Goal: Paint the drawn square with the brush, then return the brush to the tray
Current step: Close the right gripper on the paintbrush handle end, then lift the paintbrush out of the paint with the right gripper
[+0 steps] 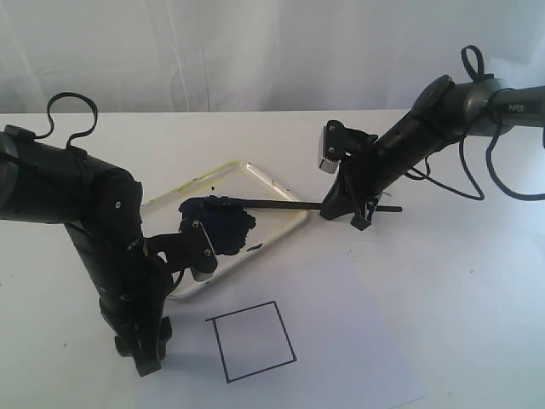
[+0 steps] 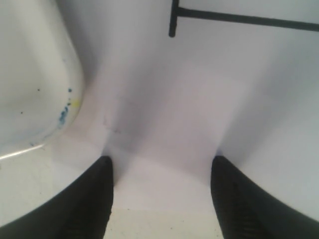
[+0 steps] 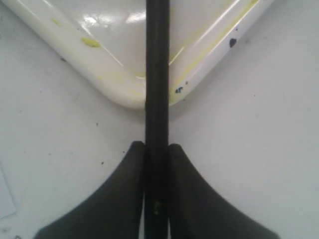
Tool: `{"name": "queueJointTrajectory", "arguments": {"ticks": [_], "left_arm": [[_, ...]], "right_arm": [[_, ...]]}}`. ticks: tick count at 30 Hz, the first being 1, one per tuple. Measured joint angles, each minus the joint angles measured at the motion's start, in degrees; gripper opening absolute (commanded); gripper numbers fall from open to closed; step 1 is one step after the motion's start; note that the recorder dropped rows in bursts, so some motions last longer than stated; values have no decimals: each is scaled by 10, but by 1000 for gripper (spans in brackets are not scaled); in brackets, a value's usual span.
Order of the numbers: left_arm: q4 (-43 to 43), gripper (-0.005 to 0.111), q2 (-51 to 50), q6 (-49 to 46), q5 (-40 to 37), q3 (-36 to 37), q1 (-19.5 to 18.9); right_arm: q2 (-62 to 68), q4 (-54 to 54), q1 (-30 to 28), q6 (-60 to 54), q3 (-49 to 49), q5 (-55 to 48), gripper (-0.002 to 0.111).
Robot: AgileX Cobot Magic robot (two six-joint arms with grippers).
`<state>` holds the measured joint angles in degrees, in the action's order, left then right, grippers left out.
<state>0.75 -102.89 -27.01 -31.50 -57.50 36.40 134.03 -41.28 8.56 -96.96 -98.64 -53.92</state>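
Observation:
The brush (image 1: 281, 204) lies level, its dark tip in the blue-black paint blob (image 1: 217, 223) of the white tray (image 1: 272, 181) and its handle reaching out over the tray's right corner. My right gripper (image 1: 345, 207) is shut on that handle just outside the tray; in the right wrist view both fingers press the black brush (image 3: 157, 74) between them at the right gripper (image 3: 157, 149), past the yellow-stained tray corner (image 3: 119, 84). The drawn square (image 1: 252, 341) is blank white inside. My left gripper (image 1: 145, 362) stands open and empty to the square's left, near the tray's front edge.
The white paper (image 1: 358, 341) bearing the square covers the table's front middle. In the left wrist view the open left gripper (image 2: 160, 172) points over paper between the tray's rounded corner (image 2: 30, 99) and a corner of the square's outline (image 2: 239, 19). White curtain behind.

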Motion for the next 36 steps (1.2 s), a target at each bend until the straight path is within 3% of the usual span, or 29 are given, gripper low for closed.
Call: {"name": "queueJointTrajectory", "arguments": {"ticks": [21,36], "left_arm": [[0,62,0,0,0,0,0],[0,62,0,0,1,0,0]], "right_arm": [[-65,4,0,-31,0,-41,0],[-132,96,0,1,0,-95,0]]}}
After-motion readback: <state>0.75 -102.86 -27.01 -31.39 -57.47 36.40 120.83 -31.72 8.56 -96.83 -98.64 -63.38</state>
